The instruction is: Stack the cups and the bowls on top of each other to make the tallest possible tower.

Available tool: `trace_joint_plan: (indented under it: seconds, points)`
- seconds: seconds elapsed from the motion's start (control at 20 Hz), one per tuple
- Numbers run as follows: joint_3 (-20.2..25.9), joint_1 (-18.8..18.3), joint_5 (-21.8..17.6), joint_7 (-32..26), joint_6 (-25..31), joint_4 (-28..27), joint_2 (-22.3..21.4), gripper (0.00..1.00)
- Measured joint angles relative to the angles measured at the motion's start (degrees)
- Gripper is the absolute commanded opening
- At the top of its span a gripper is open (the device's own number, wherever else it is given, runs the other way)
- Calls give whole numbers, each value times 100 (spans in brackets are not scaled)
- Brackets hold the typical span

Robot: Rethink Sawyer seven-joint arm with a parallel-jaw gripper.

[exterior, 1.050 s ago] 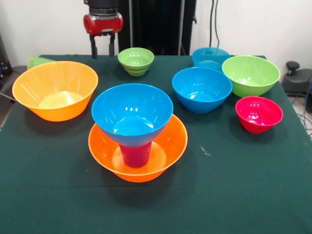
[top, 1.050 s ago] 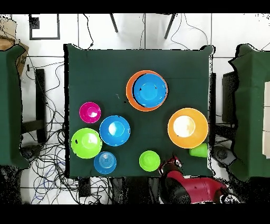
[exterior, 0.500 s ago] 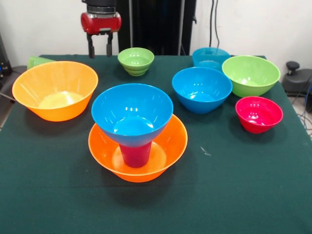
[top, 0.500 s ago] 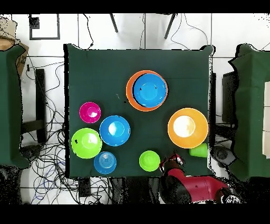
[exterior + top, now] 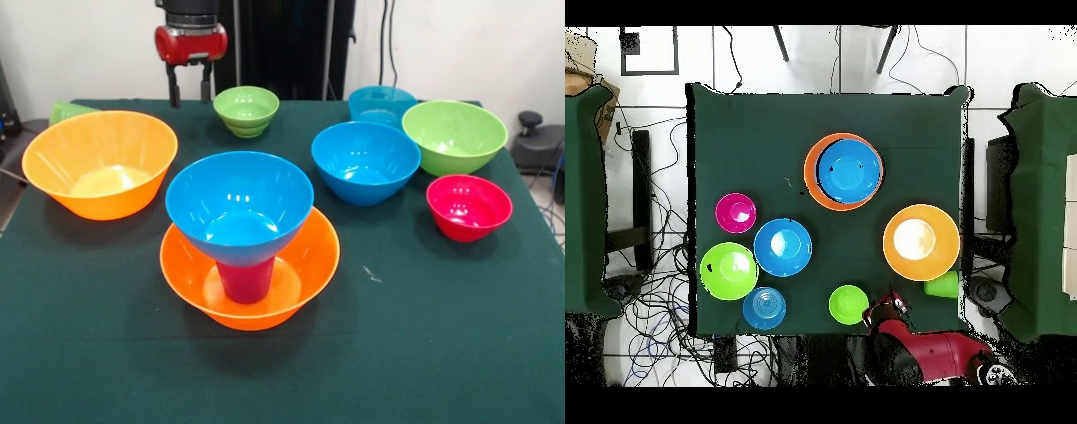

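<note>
The gripper (image 5: 190,86) hangs above the table's (image 5: 441,336) far edge with its two fingers spread and nothing between them, between the loose orange bowl (image 5: 100,162) and the small lime green bowl (image 5: 246,110).

The tower (image 5: 243,238) stands nearer the front edge: an orange bowl (image 5: 305,265) on the cloth, the purple-magenta cup (image 5: 245,280) upright inside it, and a blue bowl (image 5: 239,206) seated on the cup.

The light green cup (image 5: 64,111) lies at the far left corner, behind the loose orange bowl. Toward the right edge sit a second blue bowl (image 5: 365,162), a large lime green bowl (image 5: 455,134) and the red-pink bowl (image 5: 469,206). The teal-blue bowl (image 5: 380,103) is at the far edge behind them.
</note>
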Motion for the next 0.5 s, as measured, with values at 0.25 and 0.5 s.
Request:
trace_joint_plan:
  seconds: [0.25,0.5]
  points:
    - [2,-44,8,0,0,-1,75,100]
    - [24,-82,8,0,0,-1,91,100]
